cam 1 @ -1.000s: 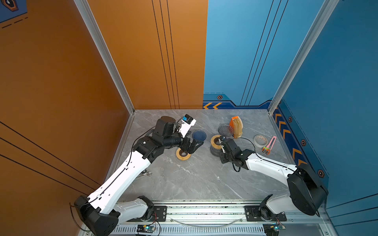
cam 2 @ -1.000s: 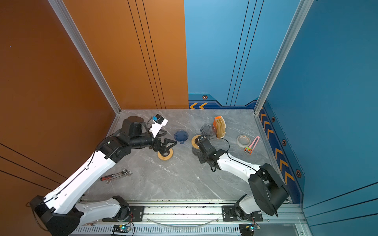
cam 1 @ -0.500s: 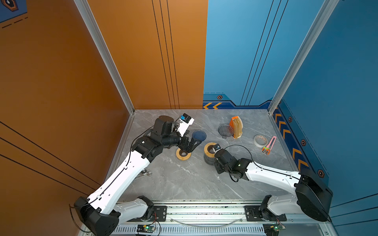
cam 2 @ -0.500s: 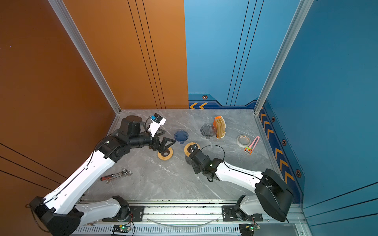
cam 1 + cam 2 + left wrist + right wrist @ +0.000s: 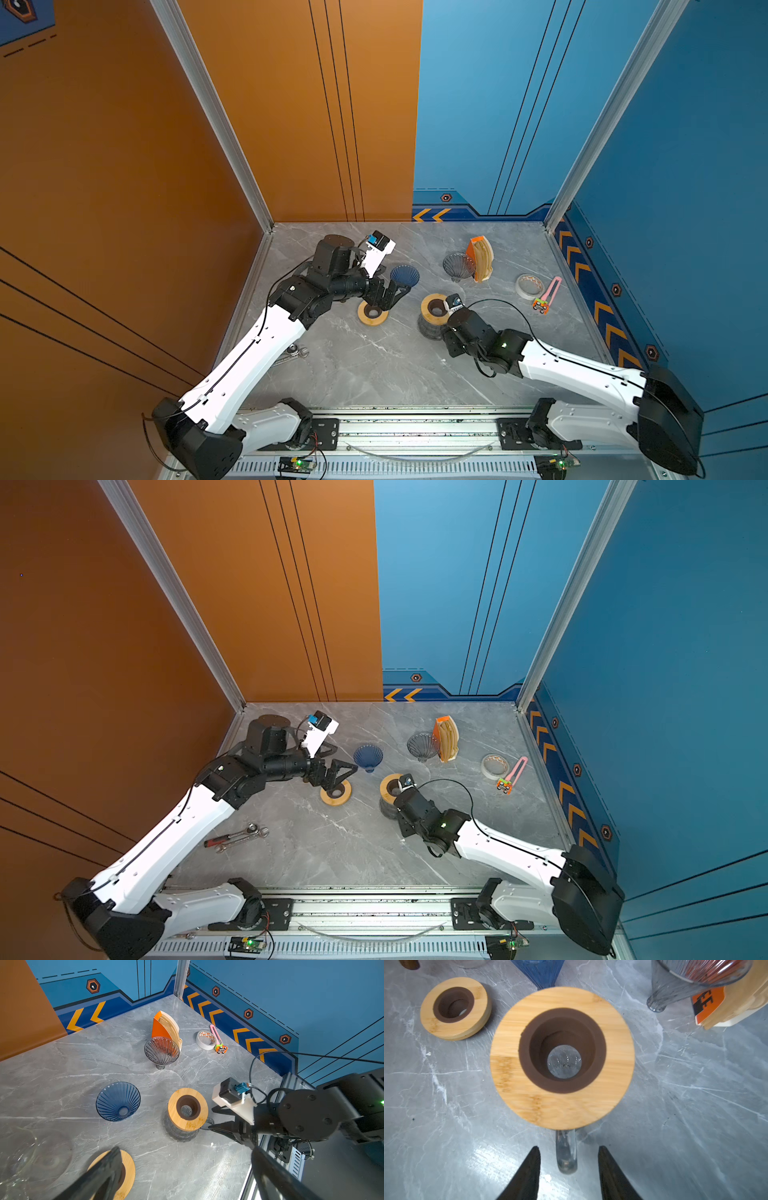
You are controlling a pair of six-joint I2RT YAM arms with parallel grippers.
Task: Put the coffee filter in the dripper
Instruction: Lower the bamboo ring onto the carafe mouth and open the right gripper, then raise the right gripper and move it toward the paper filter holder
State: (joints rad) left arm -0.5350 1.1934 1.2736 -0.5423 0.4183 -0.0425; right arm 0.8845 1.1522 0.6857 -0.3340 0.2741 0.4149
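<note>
The coffee filters point(image 5: 484, 258) are stacked upright in an orange holder point(image 5: 159, 1028) toward the back edge of the worktop point(image 5: 374, 365), on the half nearer the right edge. A smoked grey dripper point(image 5: 458, 266) is stood just beside the holder, on the side facing the left edge; whether the two touch cannot be told. A blue dripper point(image 5: 404, 276) is stood nearer the middle of the worktop. Both drippers are set mouth upward.

The left gripper point(image 5: 343, 760) is held with its jaws spread wide and nothing between them. It is positioned above a loose wooden ring point(image 5: 372, 313), which lies flat just toward the front edge from the blue dripper.

The right gripper point(image 5: 569, 1148) is set low against a glass carafe point(image 5: 180, 1134), which is capped by a wooden collar point(image 5: 562, 1105). In the right wrist view the jaws are parted. One of the fingers point(image 5: 527, 1169) is placed on each side of the carafe's glass handle point(image 5: 566, 1159), and a gap is visible on both sides, so the handle is not clamped.

A tape roll point(image 5: 529, 286) and a pink tool point(image 5: 550, 291) are laid near the right edge. Two wrenches point(image 5: 237, 837) are laid near the left edge.
</note>
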